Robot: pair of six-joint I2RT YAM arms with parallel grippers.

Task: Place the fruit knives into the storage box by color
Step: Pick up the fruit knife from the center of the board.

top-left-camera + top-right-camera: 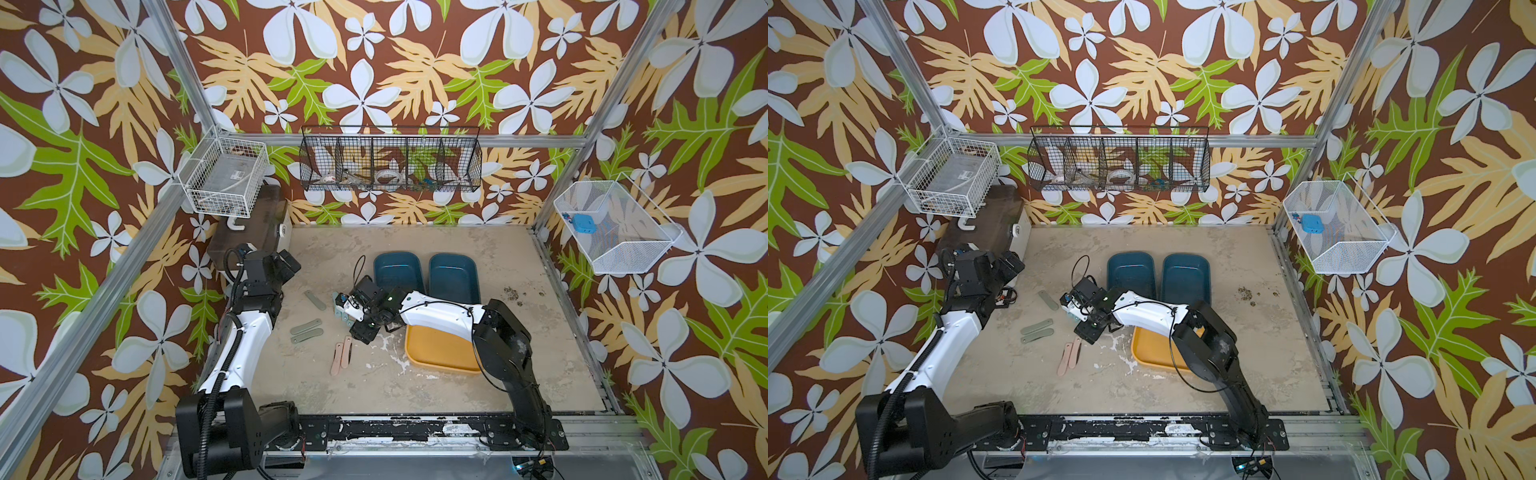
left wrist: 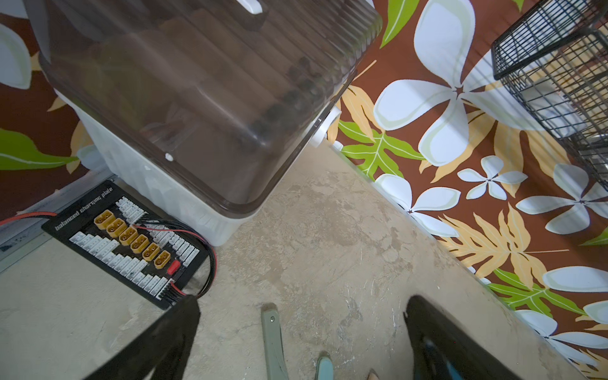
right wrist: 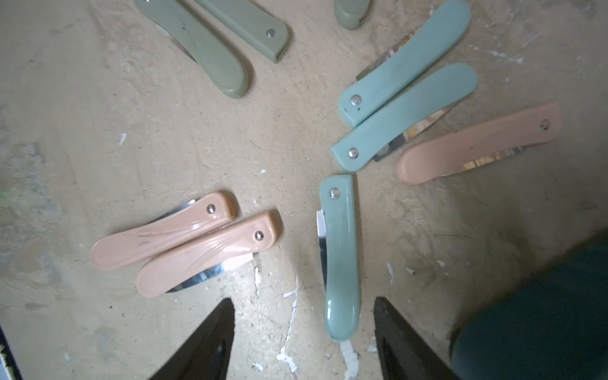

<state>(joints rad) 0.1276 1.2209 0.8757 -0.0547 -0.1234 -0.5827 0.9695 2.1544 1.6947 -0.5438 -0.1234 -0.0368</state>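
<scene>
- Right gripper (image 3: 303, 304): you have the jaws partway apart, clamped on nothing. It sits low over the table (image 1: 415, 390), with its tips on either side of the rounded end of one light blue knife (image 3: 340, 260). No contact shows.
- Two more light blue knives (image 3: 408, 113) lie side by side and touching, just beside that one. The third pink knife (image 3: 477, 144) lies next to them.
- The pink pair (image 1: 341, 357) lies side by side on the bare table, left of the yellow tray (image 1: 440, 353).
- Grey-green knives: two lie together (image 1: 306, 331). A lone grey-green knife (image 1: 314, 300) lies apart, nearer the left arm.
- All nine knives are on the table. The two dark teal trays (image 1: 453, 270) stand side by side behind the right arm.
- Left gripper (image 2: 302, 301): the jaws are wide and hold nothing. It hangs above the table near the brown-lidded box (image 2: 197, 98) and the charging plate (image 2: 125, 243). A grey-green knife end shows between its tips.
</scene>
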